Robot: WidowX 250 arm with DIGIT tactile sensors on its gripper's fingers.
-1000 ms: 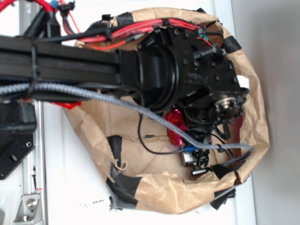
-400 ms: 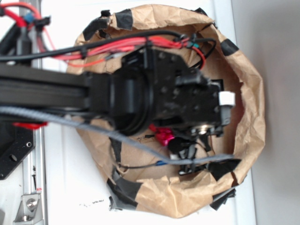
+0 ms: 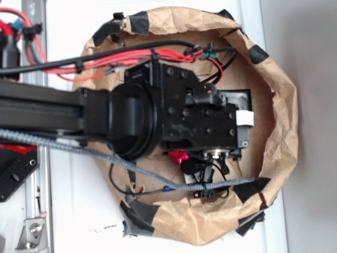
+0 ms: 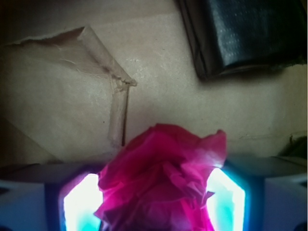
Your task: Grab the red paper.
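Between the two lit fingers (image 4: 79, 204) of the hand (image 4: 154, 204), low in the wrist view: red paper (image 4: 161, 178), crumpled, wrinkled, bulging up past the fingertips and filling the gap from side to side. Seemingly being clamped by the hand; firm pad contact impossible to confirm, edges glowing and blurred. Lying inside the brown paper nest (image 3: 274, 153), ringed with black tape (image 3: 139, 211), and sitting on the white worktop (image 3: 68, 211); showing in the exterior view only as a small red patch (image 3: 179, 156) under the arm. Judged very light, soft and springy, not fragile, likely crushing and slipping under a shallow pinch. Best taking hold across the thick middle, not the loose upper folds.
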